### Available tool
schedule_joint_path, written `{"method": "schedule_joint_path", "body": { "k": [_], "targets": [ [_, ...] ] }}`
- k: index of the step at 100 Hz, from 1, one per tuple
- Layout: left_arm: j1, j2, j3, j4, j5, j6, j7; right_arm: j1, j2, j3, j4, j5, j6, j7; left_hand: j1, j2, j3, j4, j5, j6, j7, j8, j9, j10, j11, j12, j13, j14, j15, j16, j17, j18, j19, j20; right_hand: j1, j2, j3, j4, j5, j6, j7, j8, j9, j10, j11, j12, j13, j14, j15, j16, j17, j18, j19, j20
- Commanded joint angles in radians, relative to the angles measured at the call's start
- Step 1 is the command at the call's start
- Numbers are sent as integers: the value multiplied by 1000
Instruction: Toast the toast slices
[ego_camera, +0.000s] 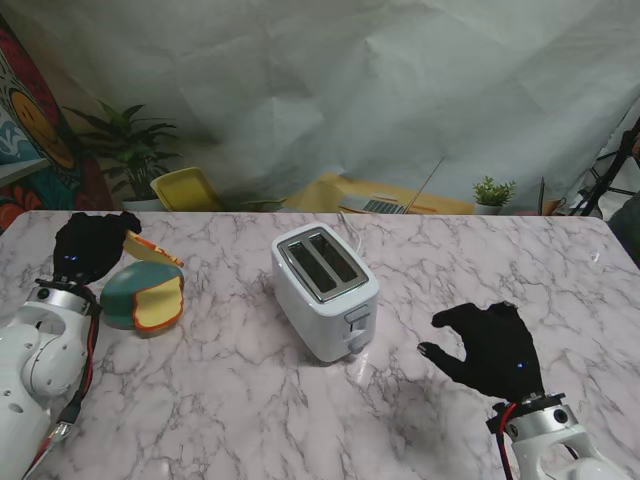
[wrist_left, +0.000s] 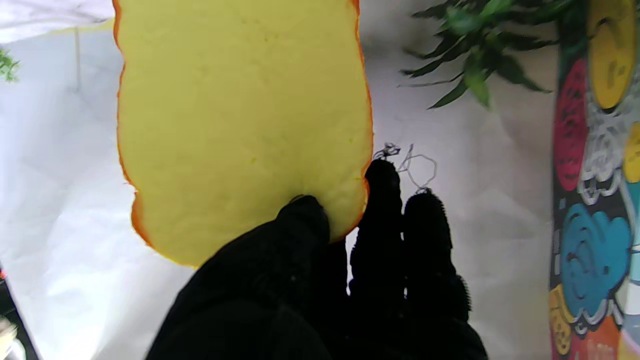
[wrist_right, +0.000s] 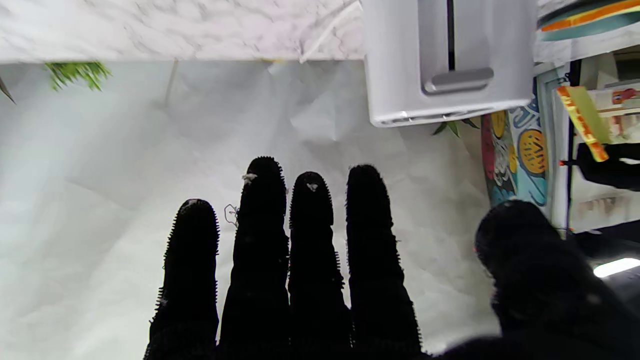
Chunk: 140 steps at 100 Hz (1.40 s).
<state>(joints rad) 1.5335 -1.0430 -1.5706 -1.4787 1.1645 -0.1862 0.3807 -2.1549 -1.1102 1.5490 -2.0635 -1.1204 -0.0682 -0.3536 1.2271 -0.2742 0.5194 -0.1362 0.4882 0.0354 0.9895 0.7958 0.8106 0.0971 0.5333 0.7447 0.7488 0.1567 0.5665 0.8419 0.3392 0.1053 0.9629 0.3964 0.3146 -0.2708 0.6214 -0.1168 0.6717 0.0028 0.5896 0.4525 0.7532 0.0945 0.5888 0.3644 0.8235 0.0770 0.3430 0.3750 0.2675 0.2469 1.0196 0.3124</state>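
A white two-slot toaster (ego_camera: 325, 290) stands mid-table, both slots empty; its lever side (wrist_right: 452, 60) shows in the right wrist view. My left hand (ego_camera: 90, 247) at the far left is shut on a yellow toast slice (ego_camera: 152, 248) with an orange crust, lifted off the table; the left wrist view shows the slice (wrist_left: 240, 120) pinched between thumb and fingers. A second slice (ego_camera: 160, 303) lies on a teal plate (ego_camera: 125, 285) just nearer to me. My right hand (ego_camera: 490, 348) hovers open to the right of the toaster, fingers (wrist_right: 310, 250) spread, holding nothing.
The marble table (ego_camera: 220, 400) is backed by a white sheet. A potted plant (ego_camera: 135, 150), a yellow chair (ego_camera: 187, 188) and a laptop (ego_camera: 385, 205) sit beyond the far edge. A small plant (ego_camera: 492, 193) stands at the back right.
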Motion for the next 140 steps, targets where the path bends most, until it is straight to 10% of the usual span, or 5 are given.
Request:
{"method": "schedule_joint_path", "body": {
  "k": [1,56,140],
  "targets": [
    [-7,-22,27,-46,-16,-12,-1,25,2,-11,-13,-12,-3,-7,52,17,37,23,91,-60,235,119,115,-33,93,62,43,6,-10,8,15,-10,24,-22,-44,-40,53,-5,-62,40,-40,-30,-74,21,-17,-11,-52,14,-49,-26,-26,-21,-13,-6],
    [-27,-52,192,-228,-132,-93,-41,240,13,-191,-83,-48,48,45,30,11,75,28,139,-102,183,93,176,1,24,82,94,53,-11,-26,59,63,14,37,-56,-180,241,-42,-57,52,-24,-43,-68,31,28,-31,-32,21,6,-48,23,-58,31,-4],
    [-71,-66,422,-319,-216,8,-137,512,3,-477,15,-11,252,94,1,23,38,14,123,-59,85,-23,209,3,-14,75,140,76,47,-47,112,90,36,99,-122,-226,238,-65,-64,67,-6,-49,-78,48,41,-26,-24,38,21,-41,32,-48,43,0]
  ]
}}
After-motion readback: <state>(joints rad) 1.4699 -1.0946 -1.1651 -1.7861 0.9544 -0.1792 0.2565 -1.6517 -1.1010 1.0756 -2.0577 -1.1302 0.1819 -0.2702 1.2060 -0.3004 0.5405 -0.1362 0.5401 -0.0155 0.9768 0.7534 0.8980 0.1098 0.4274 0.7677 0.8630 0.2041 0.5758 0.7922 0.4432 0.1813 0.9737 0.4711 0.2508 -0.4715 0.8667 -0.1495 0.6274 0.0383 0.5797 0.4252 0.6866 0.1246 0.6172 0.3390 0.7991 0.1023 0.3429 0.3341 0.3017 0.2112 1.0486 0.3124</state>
